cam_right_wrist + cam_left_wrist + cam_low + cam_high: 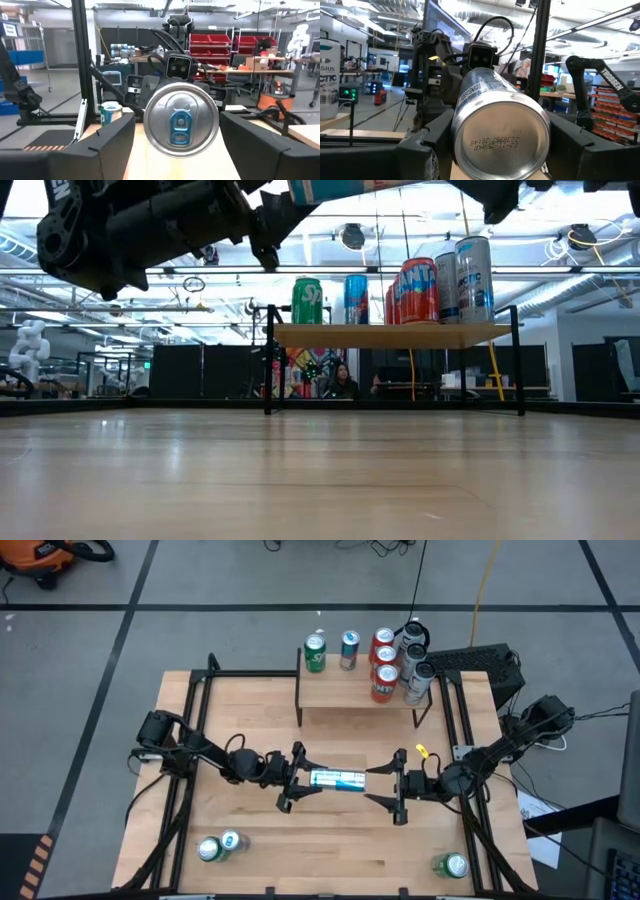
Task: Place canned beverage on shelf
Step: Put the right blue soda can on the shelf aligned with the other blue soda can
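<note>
A slim silver-and-blue canned beverage (336, 779) hangs level over the middle of the table, its top toward the right. My left gripper (308, 781) is shut on its bottom end (500, 137). My right gripper (376, 786) is open; its fingers stand on either side of the can's top (181, 120) with a little gap. The low view shows the can high up (335, 188). The shelf (365, 692) stands on thin black legs at the table's far side and carries several upright cans. My left gripper pinches the can's side wall (462, 117) between its two fingers, at the bottom end. The fingers come level from the table's left and lie along the can. The can sticks out level past them toward the right, lifted clear of the table.
On the shelf stand a green can (315, 653), a blue can (349, 650), red cans (383, 665) and white cans (416, 665); its near left part is bare. Two cans (220, 847) stand near the table's near left corner, a green one (451, 865) near right.
</note>
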`<state>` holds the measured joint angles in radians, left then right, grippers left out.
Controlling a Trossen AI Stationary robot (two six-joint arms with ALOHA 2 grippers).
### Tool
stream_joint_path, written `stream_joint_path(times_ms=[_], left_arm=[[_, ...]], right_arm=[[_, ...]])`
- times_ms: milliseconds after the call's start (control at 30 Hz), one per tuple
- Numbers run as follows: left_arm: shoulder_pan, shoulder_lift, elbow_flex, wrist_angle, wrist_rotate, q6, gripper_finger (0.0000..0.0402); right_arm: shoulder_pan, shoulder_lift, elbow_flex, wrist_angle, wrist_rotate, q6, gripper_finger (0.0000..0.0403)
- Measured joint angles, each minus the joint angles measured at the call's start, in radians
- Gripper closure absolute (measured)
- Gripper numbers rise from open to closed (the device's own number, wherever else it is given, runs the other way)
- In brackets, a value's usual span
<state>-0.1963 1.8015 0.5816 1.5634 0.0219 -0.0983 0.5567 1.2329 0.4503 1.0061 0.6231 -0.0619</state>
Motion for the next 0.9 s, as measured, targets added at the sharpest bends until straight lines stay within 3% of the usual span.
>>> stream_joint_path(times_ms=[100, 233, 700, 900], left_arm=[[0.001, 0.0, 0.007, 0.001, 0.001, 0.0, 0.018], [0.002, -0.001, 0.018, 0.004, 0.009, 0.001, 0.018], [0.006, -0.002, 0.019, 0.005, 0.003, 0.002, 0.018], [0.006, -0.002, 0.019, 0.005, 0.002, 0.002, 0.018]], right_arm=[[-0.01, 0.012, 0.0, 0.006, -0.009, 0.027, 0.0122], [-0.036, 0.039, -0.001, 0.025, -0.099, 0.055, 0.0121], [-0.074, 0.077, -0.001, 0.134, -0.109, 0.031, 0.0122], [-0.074, 0.077, -0.002, 0.134, -0.109, 0.042, 0.0158]])
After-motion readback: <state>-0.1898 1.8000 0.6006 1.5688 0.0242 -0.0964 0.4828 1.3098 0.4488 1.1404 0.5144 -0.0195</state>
